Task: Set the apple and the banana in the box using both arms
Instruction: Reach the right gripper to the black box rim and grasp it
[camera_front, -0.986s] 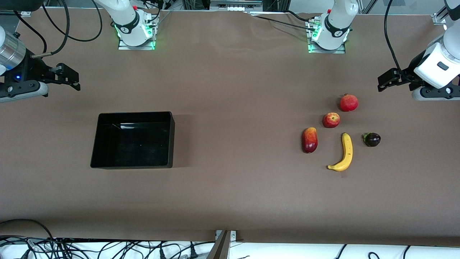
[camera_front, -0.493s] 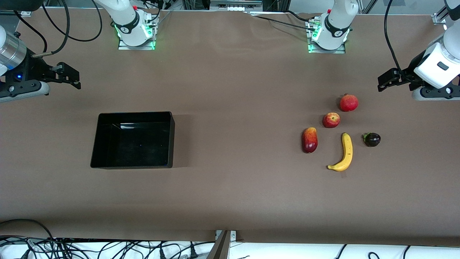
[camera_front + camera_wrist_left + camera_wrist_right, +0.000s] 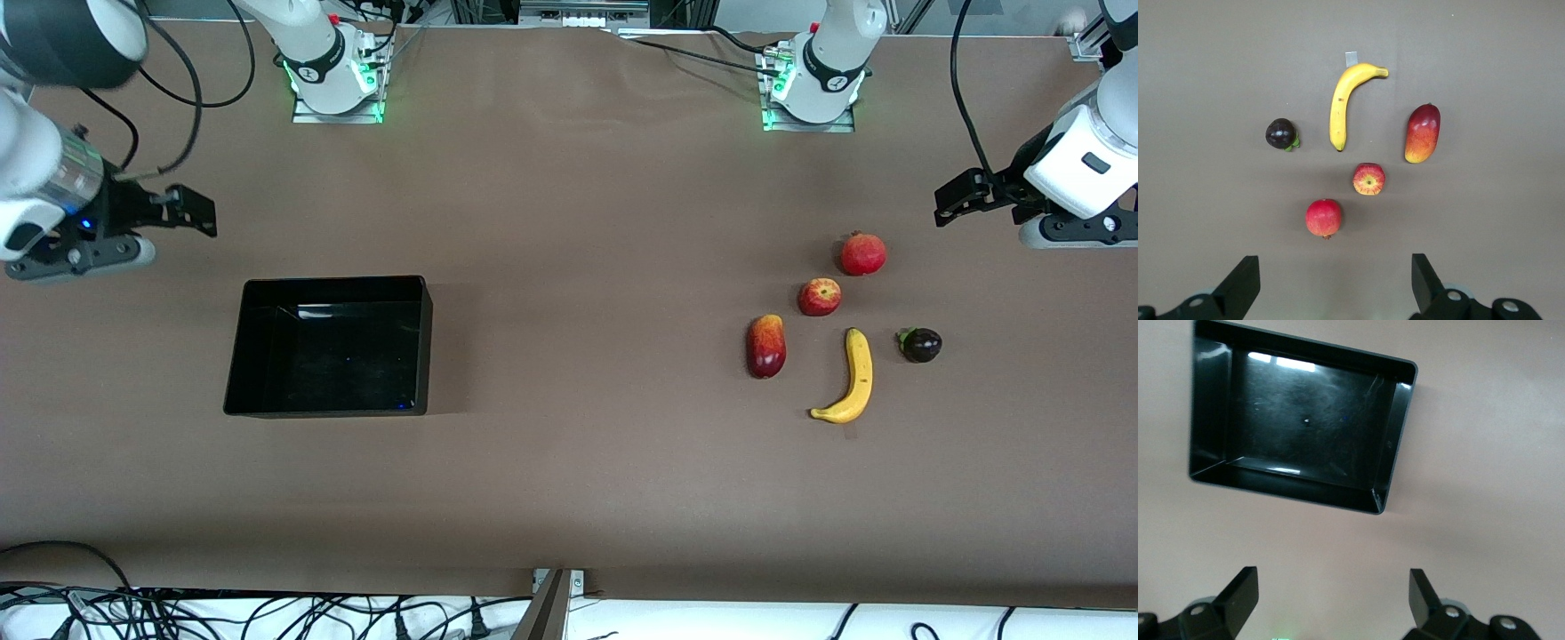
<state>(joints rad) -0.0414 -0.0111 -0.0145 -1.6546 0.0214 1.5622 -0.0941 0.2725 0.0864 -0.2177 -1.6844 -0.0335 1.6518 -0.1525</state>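
Brown matte surface (image 3: 569, 462) is carrying a glossy black open-top box (image 3: 238, 356) toward the right arm's end, empty. Small red-yellow apple (image 3: 819, 296) and long curved yellow banana (image 3: 853, 378) are lying toward the left arm's end. Left tool (image 3: 956, 200) and right tool (image 3: 191, 209) are hovering wide open near the surface's end edges, holding nothing. Nothing is grasped yet; next, the right tool likely needs lowering to the box's edge.

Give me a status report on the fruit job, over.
Left gripper open, empty, near the fruit. Right gripper open, empty, near the box. Apple and banana on the table, box empty. Nothing blocking.
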